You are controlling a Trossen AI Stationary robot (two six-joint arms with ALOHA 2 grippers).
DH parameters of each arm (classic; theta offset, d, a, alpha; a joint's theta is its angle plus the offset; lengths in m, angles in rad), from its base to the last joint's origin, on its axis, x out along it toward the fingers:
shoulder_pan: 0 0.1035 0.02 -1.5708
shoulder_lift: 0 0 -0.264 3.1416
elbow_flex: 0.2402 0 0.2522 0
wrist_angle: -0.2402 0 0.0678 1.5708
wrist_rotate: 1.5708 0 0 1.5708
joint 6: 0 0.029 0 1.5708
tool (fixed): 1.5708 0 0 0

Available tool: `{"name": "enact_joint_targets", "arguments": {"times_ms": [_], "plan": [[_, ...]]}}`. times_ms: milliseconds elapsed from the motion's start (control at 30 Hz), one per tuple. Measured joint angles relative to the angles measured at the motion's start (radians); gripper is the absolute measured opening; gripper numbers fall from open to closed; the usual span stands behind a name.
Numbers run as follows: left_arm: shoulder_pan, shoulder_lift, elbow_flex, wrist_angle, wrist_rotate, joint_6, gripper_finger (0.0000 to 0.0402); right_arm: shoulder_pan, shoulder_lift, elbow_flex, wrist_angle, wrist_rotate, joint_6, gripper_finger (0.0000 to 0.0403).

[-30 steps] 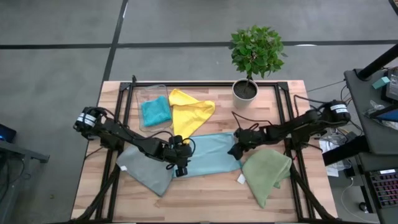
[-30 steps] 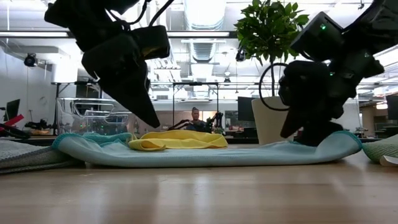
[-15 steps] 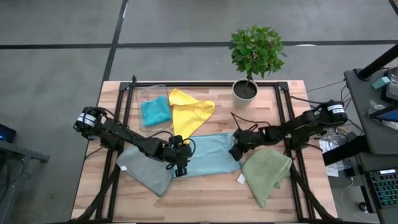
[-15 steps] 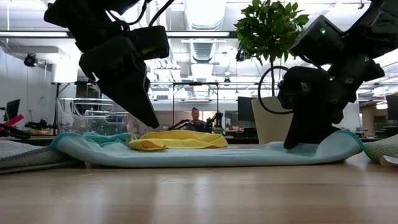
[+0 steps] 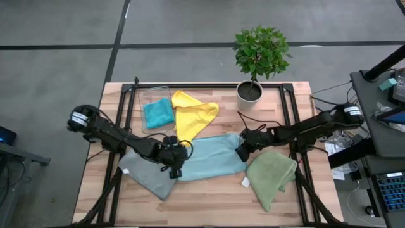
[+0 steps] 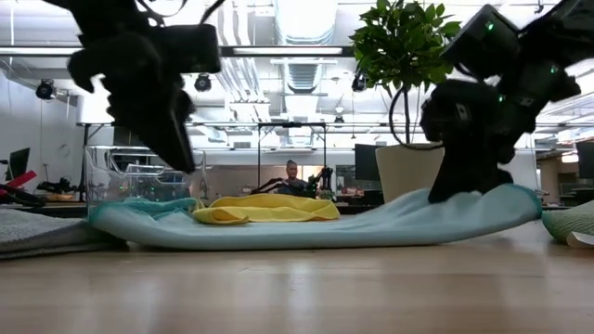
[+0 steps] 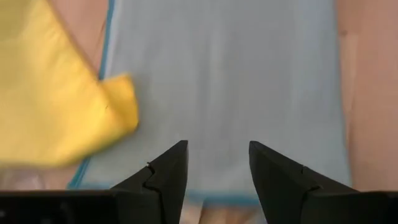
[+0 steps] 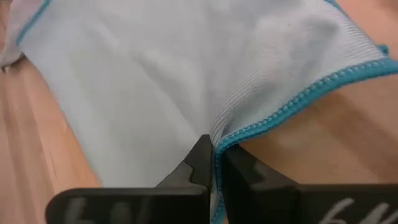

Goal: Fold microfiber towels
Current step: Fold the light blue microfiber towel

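Since a fold needs one edge lifted, right gripper pinches light blue towel | left gripper open over its other end, beside yellow towel

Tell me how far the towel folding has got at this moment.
Done: little. Only the teal towel in the clear bin looks compactly folded. In hand: the right gripper is shut on the light blue towel's edge, lifting it; the left gripper is open over its opposite end. Left: the yellow towel, grey towel and olive green towel lie loose on the table.
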Motion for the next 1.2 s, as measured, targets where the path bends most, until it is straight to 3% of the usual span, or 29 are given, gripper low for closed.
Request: {"name": "enact_joint_targets", "arguments": {"times_ms": [200,400,667,1200], "plan": [[-0.024,-0.012,-0.012,-0.043,-0.004,-0.024,0.0155,-0.016,-0.116,0.124,-0.401,0.113,-0.049,0.0009],[-0.023,0.027,-0.064,0.083,-0.005,-0.024,0.0155,-0.016,-0.112,0.308,-0.712,0.189,-0.074,0.0009],[-0.021,0.089,-0.131,0.369,-0.034,0.012,0.0155,-0.016,0.079,0.498,-0.746,0.138,-0.101,0.0009],[-0.021,0.230,-0.141,0.487,-0.110,0.010,0.0155,0.014,0.563,0.957,-0.779,0.087,-0.167,0.0009]]}}
